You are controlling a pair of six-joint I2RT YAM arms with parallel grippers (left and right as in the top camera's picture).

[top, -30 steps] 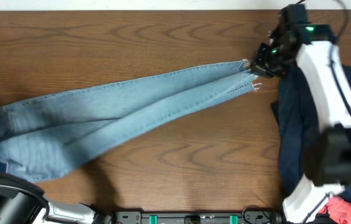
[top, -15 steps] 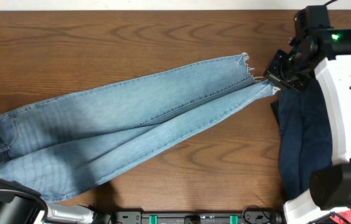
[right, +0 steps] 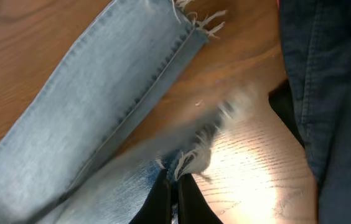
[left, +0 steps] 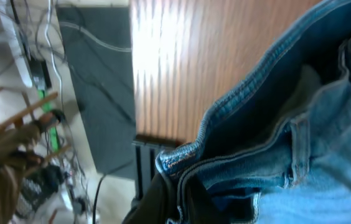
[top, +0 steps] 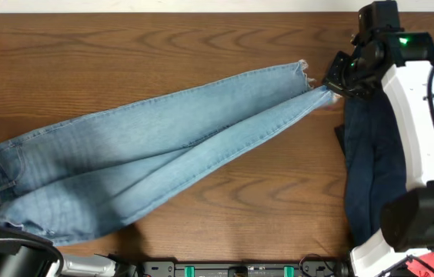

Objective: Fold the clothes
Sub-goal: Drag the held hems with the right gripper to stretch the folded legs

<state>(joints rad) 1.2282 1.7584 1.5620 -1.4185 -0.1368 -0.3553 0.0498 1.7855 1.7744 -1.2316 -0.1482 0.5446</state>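
R claw (top: 335, 81) clenched on the lower leg's frayed hem and has swung it back beside the other hem. Jeans (top: 163, 146) run away to its left, held up off the table and sagging, legs now nearly touching. L claw (left: 170, 177) seems pinched on waistband. Looks straightened, prob. ready to fold.

Faded matt denim jeans (top: 148, 158) with frayed hems, grained brown wood table (top: 201, 38), dark navy cloth garment (top: 371, 169)
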